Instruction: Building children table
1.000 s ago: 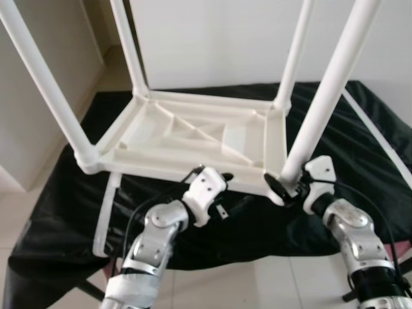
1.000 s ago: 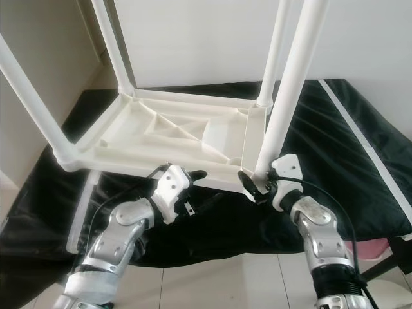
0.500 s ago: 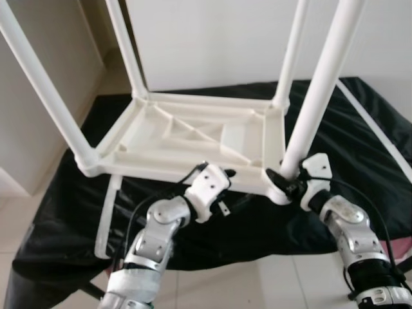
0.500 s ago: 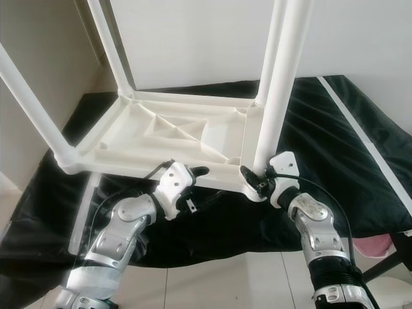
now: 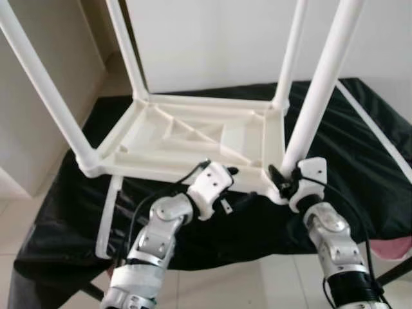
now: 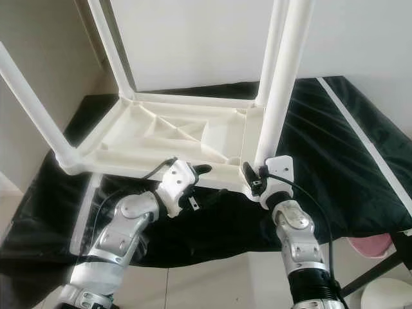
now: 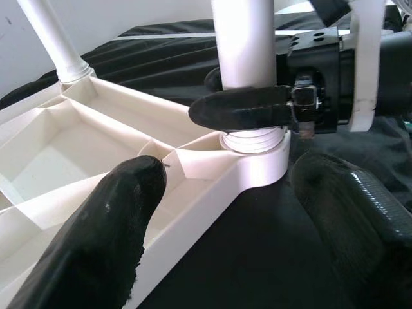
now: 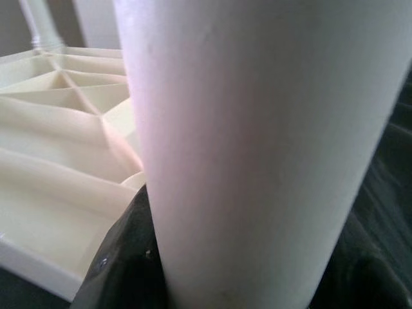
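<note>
A white plastic table [image 5: 193, 138] lies upside down on a black cloth [image 5: 360, 161], its four legs pointing up. My right gripper [image 5: 283, 180] is shut on the base of the near right leg [image 5: 315, 96], just above its corner socket [image 7: 257, 164]. One of its black fingers [image 7: 251, 106] crosses the front of that leg. My left gripper [image 5: 225, 174] is open at the table's front rim close to that corner. Its fingers [image 7: 116, 225] stand one on each side of the rim, wide apart.
A loose white strip [image 5: 106, 219] hangs off the cloth at the left, and another [image 5: 380, 135] lies across it at the right. A pink object [image 5: 399, 248] sits by the cloth's right edge. Tiled floor lies in front, a white wall behind.
My right forearm has swung in to the left and stands more upright under the near right leg. The left gripper has crept a little right along the rim.
</note>
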Tool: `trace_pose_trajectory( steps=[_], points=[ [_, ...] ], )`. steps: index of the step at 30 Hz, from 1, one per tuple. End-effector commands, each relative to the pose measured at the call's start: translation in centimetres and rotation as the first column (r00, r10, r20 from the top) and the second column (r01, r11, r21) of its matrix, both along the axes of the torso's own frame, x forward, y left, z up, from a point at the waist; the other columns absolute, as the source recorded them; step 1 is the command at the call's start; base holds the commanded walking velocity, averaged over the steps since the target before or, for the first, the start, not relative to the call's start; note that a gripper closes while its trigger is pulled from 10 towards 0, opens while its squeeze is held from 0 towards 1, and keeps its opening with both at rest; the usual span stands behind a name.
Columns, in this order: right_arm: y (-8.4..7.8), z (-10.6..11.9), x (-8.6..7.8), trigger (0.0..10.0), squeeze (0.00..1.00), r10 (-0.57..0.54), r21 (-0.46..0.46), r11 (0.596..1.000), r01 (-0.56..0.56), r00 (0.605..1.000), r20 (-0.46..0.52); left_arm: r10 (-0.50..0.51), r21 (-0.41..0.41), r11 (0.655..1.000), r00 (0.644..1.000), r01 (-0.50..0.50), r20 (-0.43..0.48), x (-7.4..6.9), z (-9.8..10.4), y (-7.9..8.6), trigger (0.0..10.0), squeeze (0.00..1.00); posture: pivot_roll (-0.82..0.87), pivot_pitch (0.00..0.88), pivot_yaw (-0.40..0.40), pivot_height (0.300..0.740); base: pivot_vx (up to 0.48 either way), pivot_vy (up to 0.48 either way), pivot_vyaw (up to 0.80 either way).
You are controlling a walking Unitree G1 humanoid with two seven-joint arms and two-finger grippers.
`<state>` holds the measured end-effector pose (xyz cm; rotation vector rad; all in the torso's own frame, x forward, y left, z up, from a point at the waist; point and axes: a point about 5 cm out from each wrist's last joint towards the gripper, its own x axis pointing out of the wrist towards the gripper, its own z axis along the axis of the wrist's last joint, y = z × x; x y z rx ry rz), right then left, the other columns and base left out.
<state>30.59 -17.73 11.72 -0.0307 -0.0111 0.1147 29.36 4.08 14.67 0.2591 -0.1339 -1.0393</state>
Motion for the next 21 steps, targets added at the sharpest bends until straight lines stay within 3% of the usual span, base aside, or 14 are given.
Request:
trace_pose_trajectory(
  steps=[1,2,4,5,8,11,21],
  points=[
    [-0.5,-2.6,-0.6,10.0,0.00,-0.160,0.072,0.983,0.171,0.977,-0.140,0.098,-0.014,0.995,0.995,-0.098,0.017,0.5,-0.1,0.2,10.0,0.00,-0.13,0.000,0.063,0.740,0.000,0.000,0.00],
    [-0.4,-2.7,-0.6,10.0,0.00,-0.208,0.093,0.970,0.223,0.966,-0.153,0.101,-0.016,0.995,0.995,-0.100,0.019,0.6,-0.1,0.1,10.0,0.00,-0.13,0.000,0.055,0.740,0.000,0.000,0.00],
    [-0.4,-2.7,-0.6,10.0,0.00,-0.208,0.093,0.970,0.223,0.966,-0.153,0.101,-0.016,0.995,0.995,-0.100,0.019,0.6,-0.1,0.1,10.0,0.00,-0.13,0.000,0.055,0.740,0.000,0.000,0.00],
    [0.2,-3.2,-0.7,10.0,0.00,-0.283,0.121,0.944,0.306,0.943,-0.172,0.109,-0.017,0.994,0.994,-0.109,0.024,0.9,0.0,0.0,10.0,0.00,-0.13,0.000,0.053,0.740,0.000,0.000,0.00],
    [1.0,-3.3,-0.8,10.0,0.00,-0.326,0.133,0.927,0.351,0.928,-0.178,0.118,-0.009,0.993,0.992,-0.118,0.044,1.2,0.2,-0.2,10.0,0.00,-0.13,0.000,0.046,0.740,0.000,0.000,0.00],
    [2.2,-2.5,-0.4,10.0,0.00,-0.264,0.166,0.944,0.285,0.954,-0.139,0.137,-0.014,0.991,0.989,-0.136,0.057,1.7,0.6,0.1,10.0,0.00,-0.12,0.000,0.043,0.740,0.000,0.000,0.00],
    [3.0,-1.8,-0.3,10.0,0.00,-0.239,0.156,0.954,0.255,0.964,-0.113,0.164,-0.008,0.986,0.984,-0.164,0.075,2.3,0.8,1.1,10.0,0.00,-0.11,0.000,0.042,0.740,0.000,0.000,0.00]
  ],
)
